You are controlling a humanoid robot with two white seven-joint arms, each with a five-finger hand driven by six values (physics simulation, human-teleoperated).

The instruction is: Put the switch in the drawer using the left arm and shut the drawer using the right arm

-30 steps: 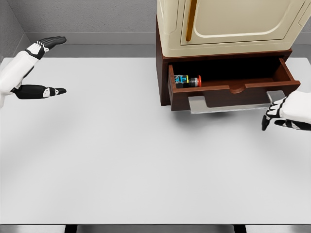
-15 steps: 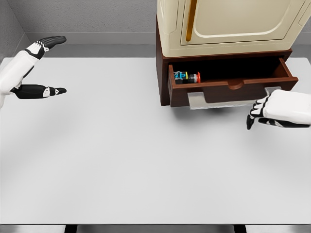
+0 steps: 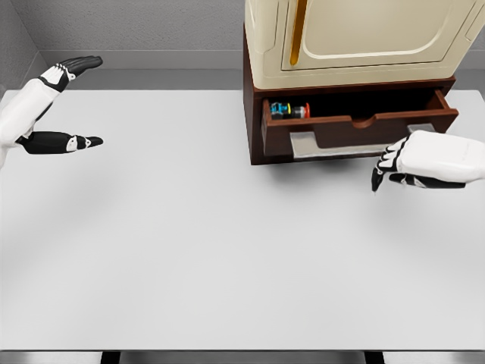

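Switch [image 3: 290, 111] sits inside; right robot hand [image 3: 399, 164], fingers curled and empty, should push the drawer [image 3: 356, 129] front squarely.

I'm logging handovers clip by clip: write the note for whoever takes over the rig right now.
Left robot hand: open, holding nothing, parked at the table's far left.
Right robot hand: fingers curled, against the drawer front near its grey handle, grasping nothing.
Switch: already lying in the drawer's left end.
Done: switch placed.
Left: the drawer is partly open; push it fully into the brown cabinet.
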